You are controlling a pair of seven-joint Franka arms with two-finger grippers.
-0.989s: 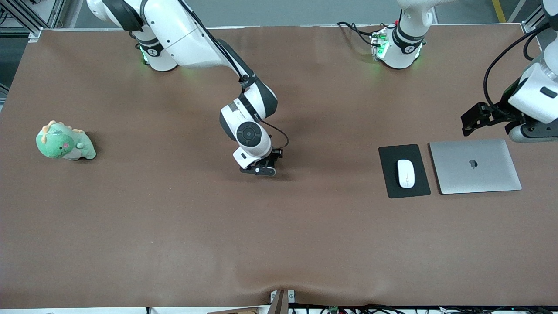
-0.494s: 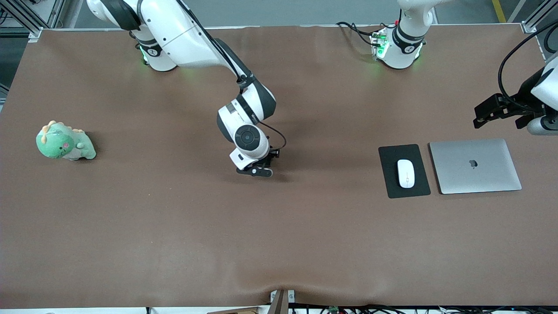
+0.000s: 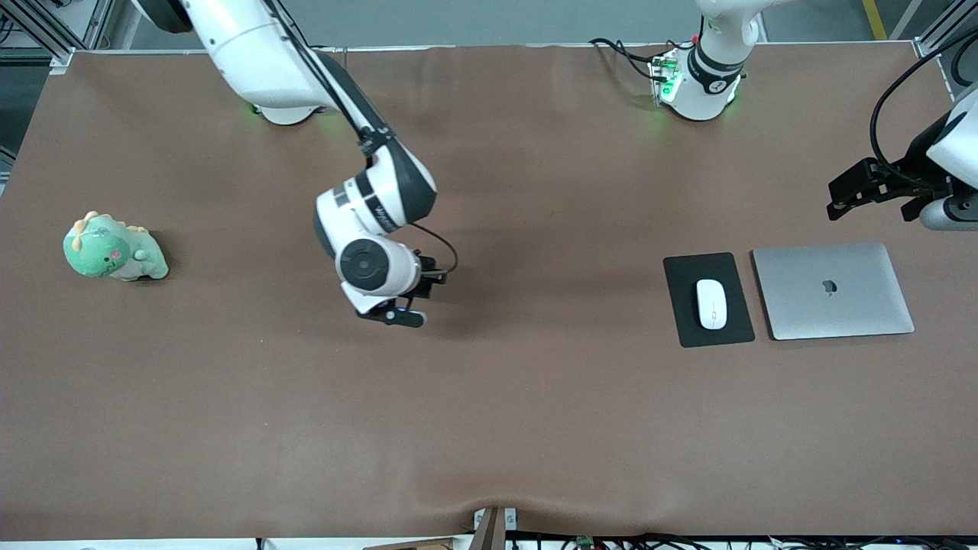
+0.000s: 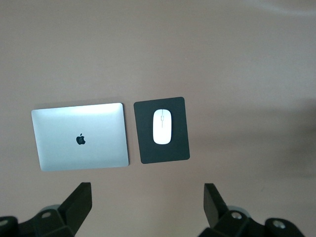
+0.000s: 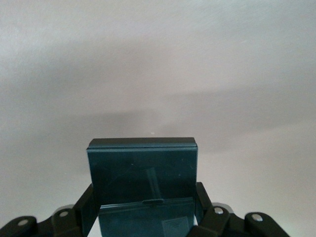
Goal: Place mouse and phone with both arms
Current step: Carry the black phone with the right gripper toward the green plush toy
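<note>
The white mouse (image 3: 711, 303) lies on a black mouse pad (image 3: 682, 313) next to a closed silver laptop (image 3: 833, 290). The left wrist view shows the mouse (image 4: 162, 126), pad (image 4: 143, 145) and laptop (image 4: 79, 137) from above. My left gripper (image 3: 843, 195) is open and empty, high over bare table beside the laptop; it also shows in the left wrist view (image 4: 146, 205). My right gripper (image 3: 393, 313) is over the table's middle. In the right wrist view it (image 5: 143, 200) is shut on the black phone (image 5: 143, 168). The wrist hides the phone in the front view.
A green dinosaur plush toy (image 3: 114, 248) sits near the right arm's end of the table. The brown table cover (image 3: 535, 428) stretches wide and bare between the toy and the mouse pad. Cables lie by the left arm's base (image 3: 699, 76).
My right arm has carried the phone toward the right arm's end of the table. My left gripper first drew away toward its end of the table, then stayed nearly still.
</note>
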